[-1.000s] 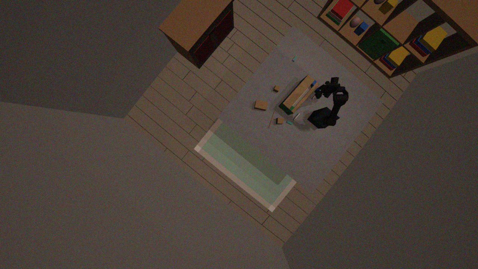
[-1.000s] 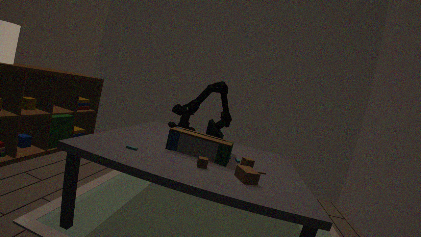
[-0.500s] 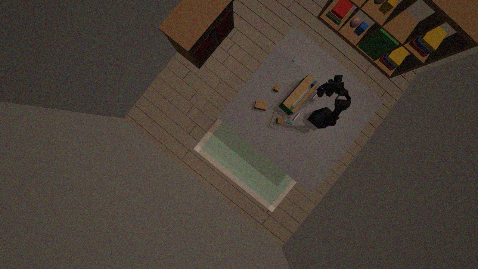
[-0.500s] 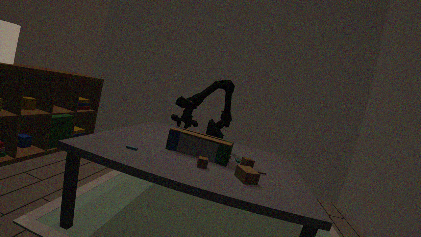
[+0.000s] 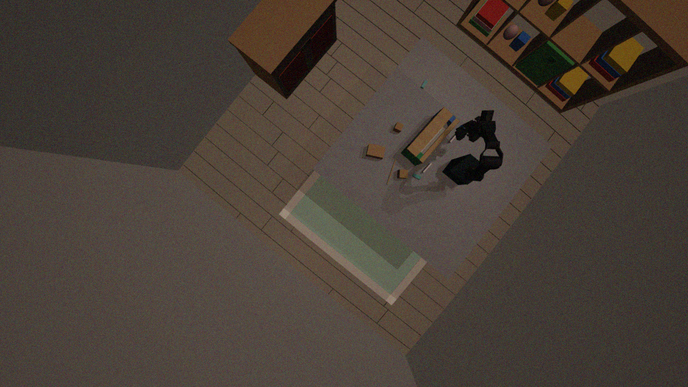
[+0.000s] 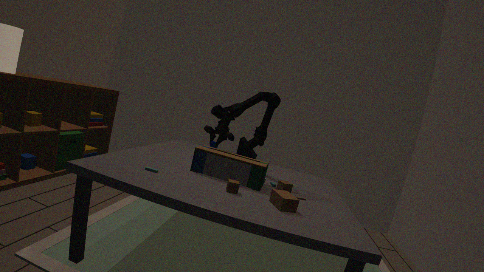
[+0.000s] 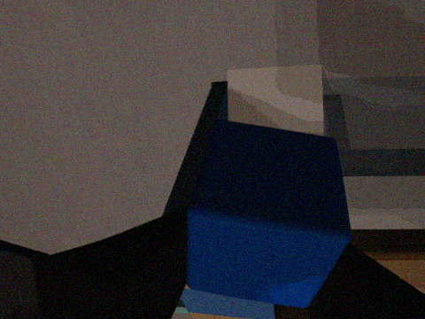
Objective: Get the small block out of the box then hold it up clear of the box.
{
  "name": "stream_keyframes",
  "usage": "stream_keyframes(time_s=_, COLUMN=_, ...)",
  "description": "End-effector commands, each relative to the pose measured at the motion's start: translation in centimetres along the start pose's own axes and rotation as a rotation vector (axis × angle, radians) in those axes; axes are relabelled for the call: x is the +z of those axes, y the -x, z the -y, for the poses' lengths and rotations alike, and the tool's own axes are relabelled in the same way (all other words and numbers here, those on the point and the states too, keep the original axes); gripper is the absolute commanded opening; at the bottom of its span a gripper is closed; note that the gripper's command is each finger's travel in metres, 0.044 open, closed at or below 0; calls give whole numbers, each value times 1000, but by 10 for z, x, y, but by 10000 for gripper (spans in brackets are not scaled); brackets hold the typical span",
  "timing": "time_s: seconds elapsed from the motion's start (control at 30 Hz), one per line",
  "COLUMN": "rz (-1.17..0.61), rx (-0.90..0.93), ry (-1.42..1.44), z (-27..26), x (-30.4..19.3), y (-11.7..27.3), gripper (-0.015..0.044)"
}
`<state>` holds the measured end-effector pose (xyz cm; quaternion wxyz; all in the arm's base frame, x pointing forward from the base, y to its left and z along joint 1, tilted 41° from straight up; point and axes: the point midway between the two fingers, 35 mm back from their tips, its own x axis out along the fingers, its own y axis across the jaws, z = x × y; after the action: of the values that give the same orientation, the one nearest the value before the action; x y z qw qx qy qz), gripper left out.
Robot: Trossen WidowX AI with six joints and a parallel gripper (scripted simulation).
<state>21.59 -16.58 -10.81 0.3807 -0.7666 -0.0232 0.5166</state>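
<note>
My gripper (image 6: 213, 145) (image 7: 255, 230) is shut on the small blue block (image 6: 213, 144) (image 7: 266, 259). The block is off the table, raised to about the height of the box's top, and seems to be just beyond the blue end in the exterior view. The long box (image 5: 429, 133) (image 6: 225, 166) stands upright, with a wooden top, a blue end (image 6: 198, 161) and a green end (image 6: 257, 176). In the top view the arm hides the fingertips and the block. How wide the gap is between block and box is hard to tell.
Wooden blocks (image 5: 375, 151) (image 6: 284, 201) stand on the table, one small one (image 5: 398, 127) (image 6: 232, 186) near the box. A pale bar (image 5: 426, 167) lies by the green end. A teal piece (image 5: 423, 84) (image 6: 151, 169) lies farther off. A thin stick (image 5: 391, 173) also lies there.
</note>
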Motion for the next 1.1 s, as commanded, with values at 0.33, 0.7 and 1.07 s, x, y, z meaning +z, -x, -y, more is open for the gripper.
stream_keyframes(time_s=0.33, rz=-29, rx=69, ry=-164, z=30, x=1, y=31, gripper=0)
stream_keyframes(time_s=0.7, rz=-50, rx=93, ry=-226, z=41, x=2, y=42, gripper=0)
stream_keyframes(time_s=1.07, rz=-50, rx=93, ry=-226, z=41, x=2, y=42, gripper=0)
